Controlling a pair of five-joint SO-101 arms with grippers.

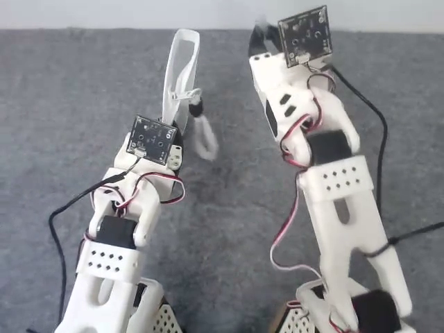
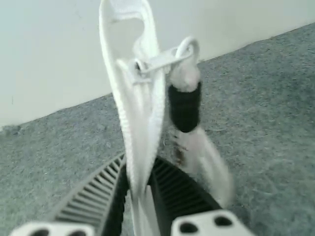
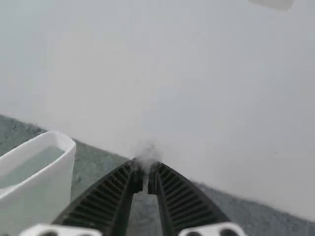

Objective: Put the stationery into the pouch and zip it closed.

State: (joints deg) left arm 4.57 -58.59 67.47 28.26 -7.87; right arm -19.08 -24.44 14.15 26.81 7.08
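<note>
A grey fuzzy carpet (image 1: 229,208) covers the table. A plain white wall (image 3: 197,73) stands behind it. The thin white cloth pouch (image 2: 133,98) is up in the air above the carpet, standing on its edge. A black and white zip tag (image 2: 184,105) hangs down beside it. The left gripper (image 2: 139,172) is pinched tight on the pouch's lower end. The right gripper (image 3: 145,174) is near the wall, close to the pouch, with its jaws almost together. A small pale blur sits at its tips.
</note>
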